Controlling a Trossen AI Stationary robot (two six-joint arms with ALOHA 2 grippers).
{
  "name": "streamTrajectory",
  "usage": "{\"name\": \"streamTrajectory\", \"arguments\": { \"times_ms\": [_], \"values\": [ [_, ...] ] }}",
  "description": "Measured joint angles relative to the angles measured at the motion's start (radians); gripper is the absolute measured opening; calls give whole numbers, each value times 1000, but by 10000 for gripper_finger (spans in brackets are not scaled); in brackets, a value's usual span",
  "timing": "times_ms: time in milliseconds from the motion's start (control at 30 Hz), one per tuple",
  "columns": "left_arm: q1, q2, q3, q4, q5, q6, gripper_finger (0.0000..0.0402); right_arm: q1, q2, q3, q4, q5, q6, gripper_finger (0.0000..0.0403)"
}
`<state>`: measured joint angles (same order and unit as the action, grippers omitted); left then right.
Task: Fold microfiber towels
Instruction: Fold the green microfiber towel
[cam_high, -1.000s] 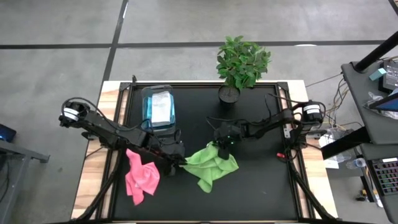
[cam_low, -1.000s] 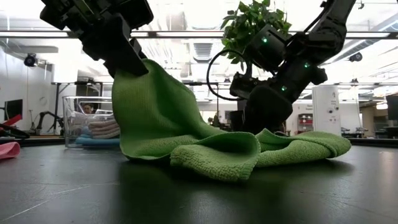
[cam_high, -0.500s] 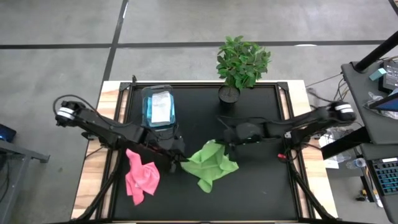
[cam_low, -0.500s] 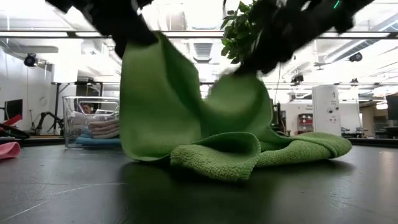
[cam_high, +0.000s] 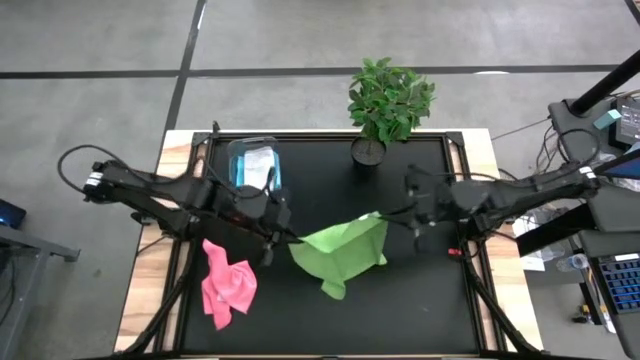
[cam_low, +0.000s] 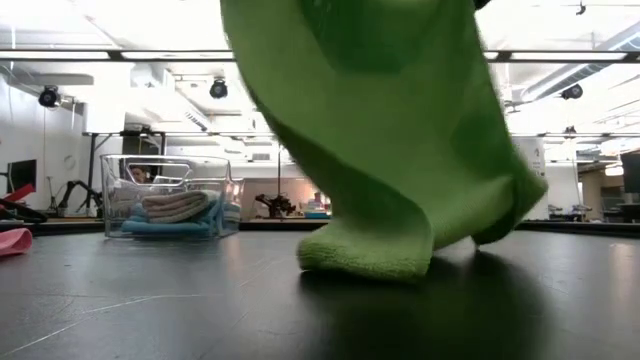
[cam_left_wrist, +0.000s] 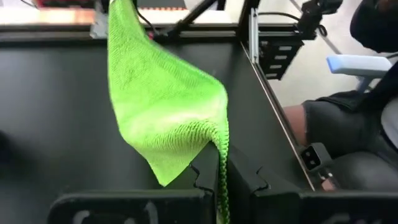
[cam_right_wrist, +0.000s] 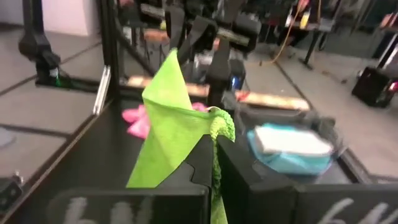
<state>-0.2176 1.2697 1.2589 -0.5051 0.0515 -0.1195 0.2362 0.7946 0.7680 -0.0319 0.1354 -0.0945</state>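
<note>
- The lime green towel (cam_high: 343, 253) hangs stretched between the 2 arms above the middle of the black table (cam_high: 400, 310), its lowest fold dragging on the surface in the low view!
- Left gripper (cam_high: 283, 238) pinches 1 corner, fingers pressed tight on the hem in its wrist view; right gripper (cam_high: 385, 214) clamps the opposite corner the same way.
- The pink towel (cam_high: 228, 285) lies crumpled near the table's left edge, just beside the left arm, untouched.
- More folded cloths, blue among them, sit stacked in the clear plastic bin (cam_high: 253, 172) at the back left.
- The potted plant (cam_high: 388, 102) stands at the back edge, well clear of the action.
- Handling call: this cloth looks light, soft and utterly floppy; it sags between the 2 holds and drapes wherever it isn't supported. The nap looks grippy, so slipping seems unlikely.
- Best hold, in my judgement: the stitched corners, where both grippers have it now, keeping the top edge taut so the sheet can be laid flat.
- Writing: white handwritten marks on the gripper fingers; no brand or tag shows on the towels.
</note>
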Motion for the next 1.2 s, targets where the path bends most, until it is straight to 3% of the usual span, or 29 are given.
{"name": "streamTrajectory", "arguments": {
  "times_ms": [200,433,667,833,1033,1200],
  "values": [
    [65,-1,121,-133,-8,116,0,-1,-40,117,-137,88,-95,9],
    [202,-3,271,-252,-7,204,0,-1,5,362,-381,232,-217,8],
    [248,-8,305,-301,5,383,0,4,60,514,-582,251,-221,8],
    [198,-8,272,-325,93,359,0,43,73,532,-716,200,-115,8],
    [49,4,233,-316,135,285,0,133,101,494,-741,5,63,8],
    [-102,45,159,-230,138,171,0,262,158,415,-714,-12,231,8]
  ]
}}
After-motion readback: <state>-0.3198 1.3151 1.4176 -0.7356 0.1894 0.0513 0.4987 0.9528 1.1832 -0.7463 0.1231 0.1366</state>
